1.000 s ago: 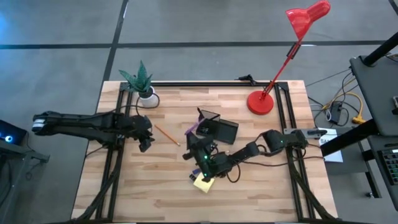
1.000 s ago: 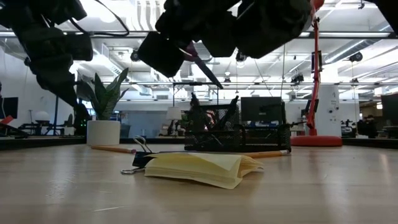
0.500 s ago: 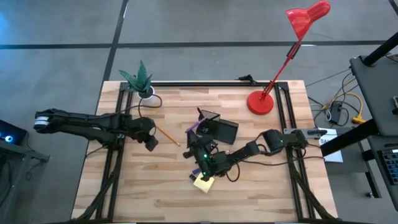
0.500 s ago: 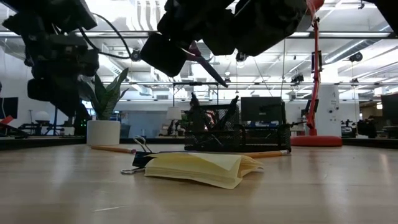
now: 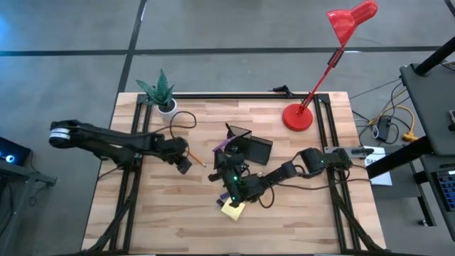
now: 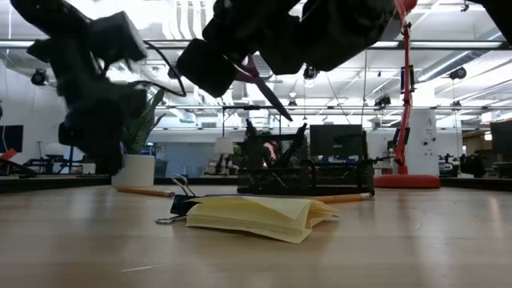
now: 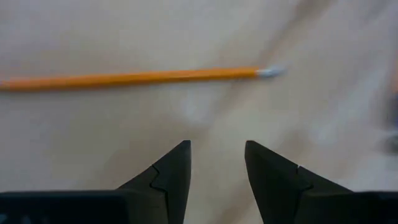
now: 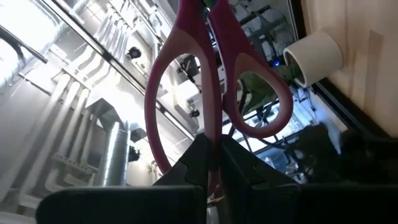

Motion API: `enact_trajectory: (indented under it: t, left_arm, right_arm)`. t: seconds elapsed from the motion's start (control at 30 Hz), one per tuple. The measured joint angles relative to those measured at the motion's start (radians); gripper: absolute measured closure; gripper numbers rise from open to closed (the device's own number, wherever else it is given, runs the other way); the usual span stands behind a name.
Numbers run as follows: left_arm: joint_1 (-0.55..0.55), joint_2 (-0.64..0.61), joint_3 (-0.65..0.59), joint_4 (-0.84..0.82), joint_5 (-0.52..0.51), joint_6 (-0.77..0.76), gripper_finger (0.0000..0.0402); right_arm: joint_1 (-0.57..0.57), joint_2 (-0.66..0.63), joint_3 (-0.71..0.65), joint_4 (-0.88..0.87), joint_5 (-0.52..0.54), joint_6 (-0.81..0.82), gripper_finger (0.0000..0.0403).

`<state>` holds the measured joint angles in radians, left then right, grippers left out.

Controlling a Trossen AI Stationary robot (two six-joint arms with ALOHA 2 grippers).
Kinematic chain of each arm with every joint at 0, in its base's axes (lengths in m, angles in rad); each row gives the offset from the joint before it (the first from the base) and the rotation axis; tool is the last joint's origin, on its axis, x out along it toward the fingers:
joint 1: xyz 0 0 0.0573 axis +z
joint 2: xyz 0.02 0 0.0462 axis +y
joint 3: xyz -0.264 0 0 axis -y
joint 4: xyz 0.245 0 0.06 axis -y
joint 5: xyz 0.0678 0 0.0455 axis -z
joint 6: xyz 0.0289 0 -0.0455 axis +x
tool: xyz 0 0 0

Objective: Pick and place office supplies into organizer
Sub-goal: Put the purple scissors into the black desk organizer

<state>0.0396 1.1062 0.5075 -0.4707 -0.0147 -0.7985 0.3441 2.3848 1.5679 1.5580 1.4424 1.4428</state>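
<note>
- Left pincer (image 5: 184,164) hanging over the wooden worktop (image 5: 156,213) just beside an orange pencil (image 5: 192,153), fingers apart and empty; in the left wrist view the pencil (image 7: 134,78) lying flat across the boards just beyond the two dark fingertips (image 7: 177,165).
- Right pincer (image 5: 229,169) clenched on purple-handled scissors (image 8: 211,81), raised off the worktop near the middle, between the black organizer (image 5: 250,148) and a yellow sticky-note pad (image 5: 232,208).
- Scissors (image 6: 260,84) seen from table height tilted, blades pointing down toward the organizer (image 6: 308,178).
- Sticky-note pad (image 6: 260,216) flat on the worktop, a black binder clip (image 6: 180,204) touching its edge.
- Second pencil (image 6: 346,196) lying in front of the organizer.
- Potted plant (image 5: 162,92) at the far left corner, red desk lamp (image 5: 298,116) at the far right, both well apart from the pincers.
</note>
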Motion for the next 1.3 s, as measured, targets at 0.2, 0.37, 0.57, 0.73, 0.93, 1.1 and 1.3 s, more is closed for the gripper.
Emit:
enact_trajectory:
  t: [0.2,0.37,0.57,0.73,0.93,1.1,1.3]
  left_arm:
    - [0.071,-0.052,0.004,-0.267,-0.077,0.236,0.0265]
    - [0.114,-0.22,0.016,-0.331,-0.123,0.257,0.0265]
    - [0.116,-0.347,-0.005,-0.324,-0.236,0.336,0.0265]
    - [0.115,-0.396,-0.007,-0.325,-0.222,0.369,0.0265]
    - [0.116,-0.435,-0.007,-0.316,-0.23,0.348,0.0265]
    - [0.116,-0.426,-0.007,-0.272,-0.274,0.283,0.0265]
    - [0.116,-0.373,-0.008,-0.197,-0.274,0.282,0.0265]
  right_arm:
    - [0.012,-0.001,-0.041,-0.002,-0.01,0.079,0.039]
    - [-0.001,-0.001,-0.066,-0.009,-0.014,0.126,0.039]
    - [-0.056,-0.001,-0.08,-0.012,-0.107,0.177,0.039]
    - [-0.086,-0.001,-0.085,-0.014,-0.139,0.194,0.039]
    - [-0.077,-0.001,-0.096,-0.039,-0.118,0.237,0.039]
    - [-0.046,-0.001,-0.101,-0.042,-0.071,0.246,0.039]
    - [-0.037,-0.001,-0.115,-0.036,-0.021,0.253,0.039]
